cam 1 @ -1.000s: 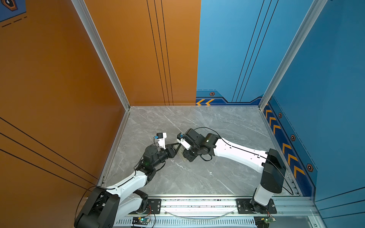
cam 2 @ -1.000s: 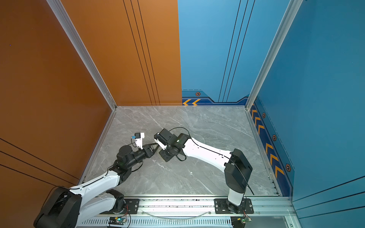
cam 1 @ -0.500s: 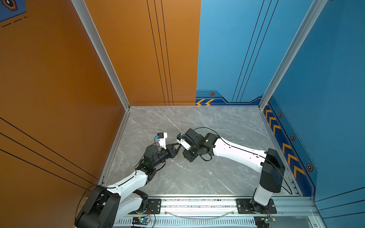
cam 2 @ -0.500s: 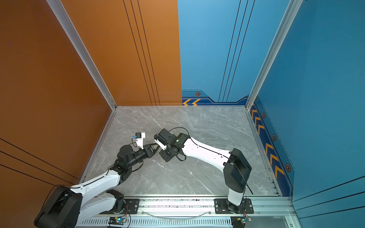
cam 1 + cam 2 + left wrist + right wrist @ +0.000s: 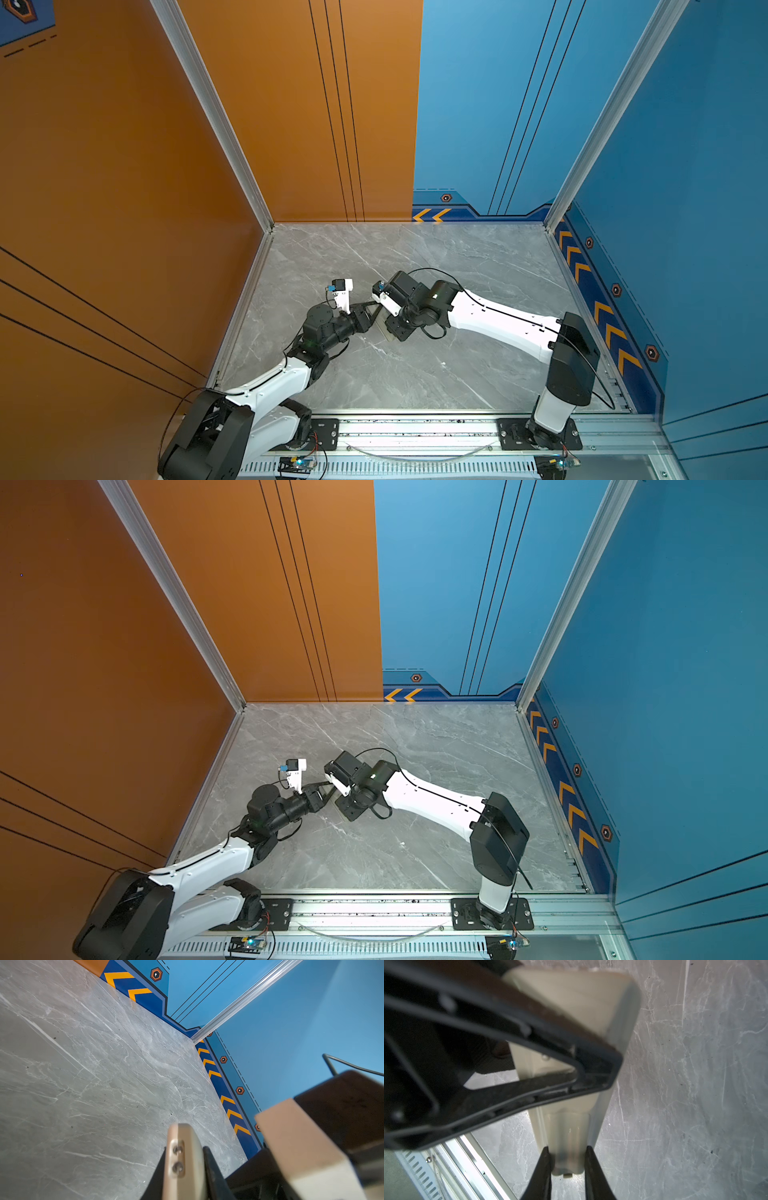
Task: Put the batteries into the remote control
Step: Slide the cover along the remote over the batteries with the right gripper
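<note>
Right gripper (image 5: 567,1148): jaws clamped across one end of the remote (image 5: 571,1124). Left gripper (image 5: 185,1149): jaws pressed tight on its flat faces, farther along. Remote bridges the two arms over the grey table (image 5: 415,374), left of centre.

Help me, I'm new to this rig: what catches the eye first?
Both arms meet mid-scene: the right gripper pinches one end of the pale remote control, and the left gripper clamps it too. A vivid orange wall rises on the left, a blue wall on the right.
</note>
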